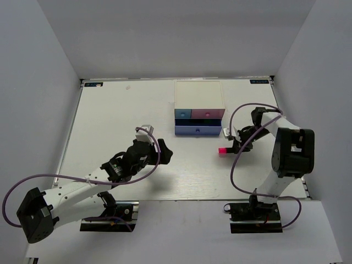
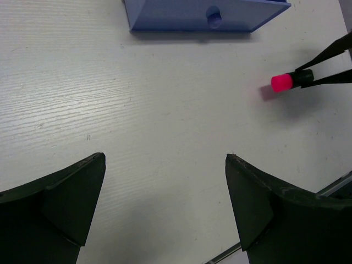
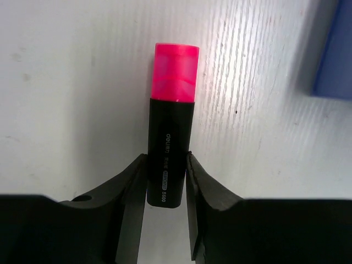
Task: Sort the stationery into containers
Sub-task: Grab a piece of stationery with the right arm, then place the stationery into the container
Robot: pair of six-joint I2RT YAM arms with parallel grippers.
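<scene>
My right gripper (image 3: 166, 160) is shut on the black body of the pink-capped highlighter (image 3: 171, 137), holding it low over the table; in the top view the gripper (image 1: 233, 146) is right of the box and the pink cap (image 1: 223, 149) points left. The white box (image 1: 199, 96) has a blue drawer (image 1: 180, 114), a pink drawer (image 1: 208, 114) and a wider blue-purple drawer (image 1: 198, 131) below them. My left gripper (image 1: 164, 151) is open and empty, in front of the box to its left. The other highlighters and the erasers are out of view.
In the left wrist view my gripper (image 2: 165, 162) hangs over bare table, with the wide drawer's front (image 2: 165, 16) and its knob (image 2: 214, 16) ahead and the held highlighter (image 2: 283, 82) to the right. Grey walls enclose the table on three sides.
</scene>
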